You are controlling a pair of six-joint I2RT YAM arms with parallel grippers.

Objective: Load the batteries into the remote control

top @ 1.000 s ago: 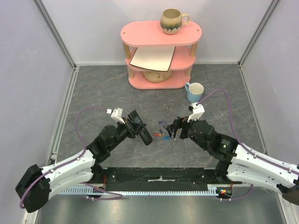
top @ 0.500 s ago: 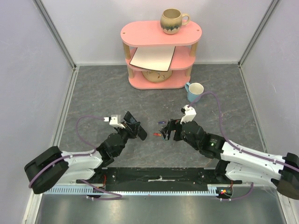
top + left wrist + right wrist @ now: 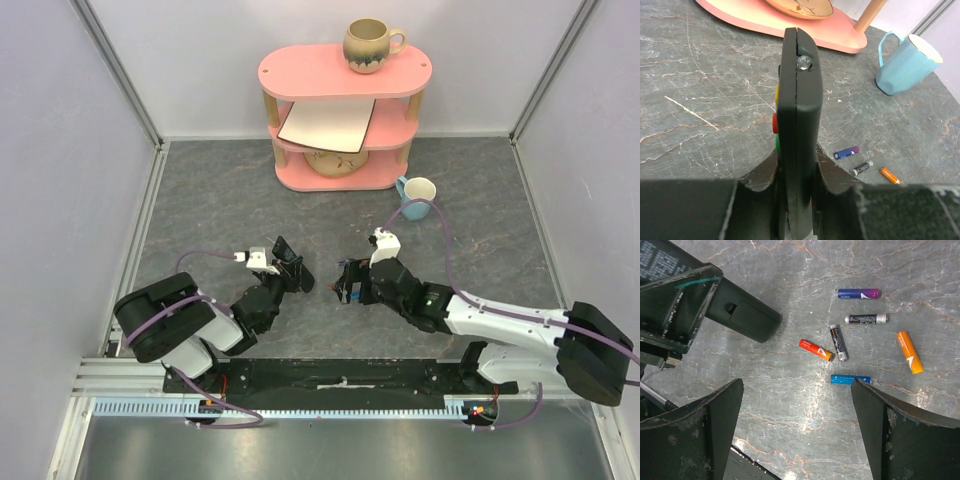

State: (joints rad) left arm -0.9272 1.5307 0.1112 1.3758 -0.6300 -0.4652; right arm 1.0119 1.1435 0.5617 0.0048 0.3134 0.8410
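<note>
Task barely started, no battery is loaded. The left gripper (image 3: pixel 797 182) is clamped narrow around the middle of the remote control (image 3: pixel 797 100). It holds the remote on its edge, off the table (image 3: pixel 790 270), left of centre, with the coloured buttons facing left in the left wrist view. From the right wrist view the remote's back faces the right arm, and the battery cover (image 3: pixel 747 315) looks closed and latched. So the compartment likely needs opening first.

The batteries (image 3: pixel 838 342) all lie loose on the table, just right of the remote's far tip. I count six:
- a red one (image 3: pixel 816 350) touching or nearly touching the dark one
- a blue one (image 3: pixel 850 379) near them
- a black-silver one (image 3: pixel 866 318) and a blue-purple one (image 3: pixel 858 293) farther off
- an orange one (image 3: pixel 909 352) off to the right

The right gripper (image 3: pixel 796 390) hangs above the batteries with jaws wide apart and nothing between them, touching none.

Left to do, as I judge it: open the cover, pick the cells, seat them, close up.
</note>
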